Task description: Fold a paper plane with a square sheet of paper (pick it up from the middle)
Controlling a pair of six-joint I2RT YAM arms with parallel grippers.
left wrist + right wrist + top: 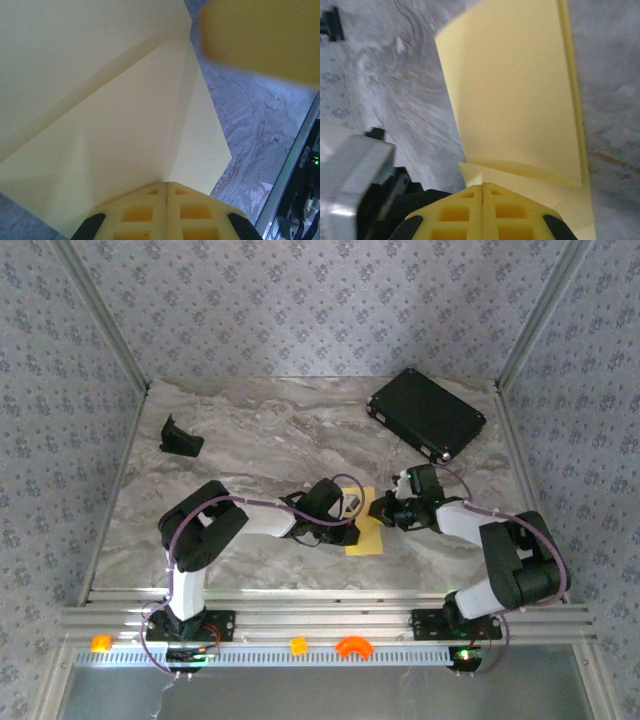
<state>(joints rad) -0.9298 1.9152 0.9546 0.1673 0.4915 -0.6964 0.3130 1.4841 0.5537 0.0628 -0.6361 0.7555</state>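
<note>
1. Top external view – the work. A thin pale-yellow sheet of paper (365, 537), partly folded, lies flat on the marble-patterned table (250, 430) at near centre. The left gripper (352, 508) and the right gripper (382, 510) are brought together over its middle.

2. Top external view – containers. A black rectangular case (427, 413) is set at the far right, well apart from the paper. Its lid is closed; its contents cannot be told. Small orange plastic pieces (352, 646) are lodged on the near rail, in no container.

3. Left wrist view. The left gripper (166, 186) is fully closed, the yellow fingers met on one seam, their tips at the end of a crease in the paper (125, 125). Whether a layer is nipped between them cannot be told. A folded flap is seen raised along a diagonal.

4. Right wrist view. The right gripper (483, 187) is likewise closed, tips set on a narrow folded band at the paper's (515, 90) middle. A nipped layer cannot be confirmed.

5. Judgement. A crease appears to be in hand. It is advised that:
   - one gripper be kept pressed as an anchor;
   - the other be drawn along the fold line with light, even pressure;
   - edges be checked for alignment first, since thin paper slides readily on the smooth table.
</note>
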